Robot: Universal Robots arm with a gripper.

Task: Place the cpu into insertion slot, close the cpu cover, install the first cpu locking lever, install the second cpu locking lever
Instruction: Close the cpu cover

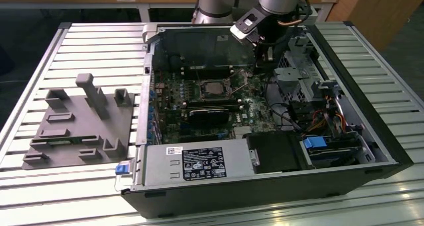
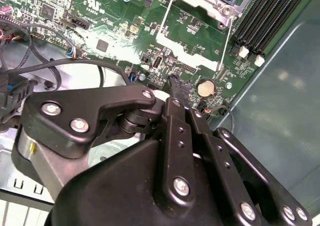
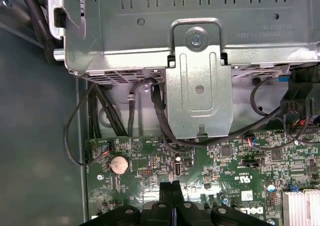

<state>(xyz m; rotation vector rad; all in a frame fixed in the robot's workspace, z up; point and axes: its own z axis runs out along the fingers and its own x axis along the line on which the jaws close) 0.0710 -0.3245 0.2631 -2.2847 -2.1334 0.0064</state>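
End effector [image 3: 170, 187]: fingers pressed together, nothing held between them. In both wrist views the tips hung just above the green board [image 3: 150, 158], near its edge. I could not tell whether they touched it. A coin cell [image 3: 119, 163] sat on the board just beside the tips. The grey drive cage [image 3: 200, 85] lay beyond the board edge, with black cables running under it.

In the second wrist view I noted two thin wire levers [image 2: 166, 15] reaching from the slot area toward the end effector. The black memory slots [image 2: 265, 15] ran beside them.

In the exterior view the cpu [image 1: 214, 89] sat in the slot [image 1: 201, 89], mid-board and apart from the end effector. The arm reached down into the open case [image 1: 265, 201], which lay on the slatted surface [image 1: 99, 47]. A grey fixture [image 1: 79, 121] stood on the exterior view's left.
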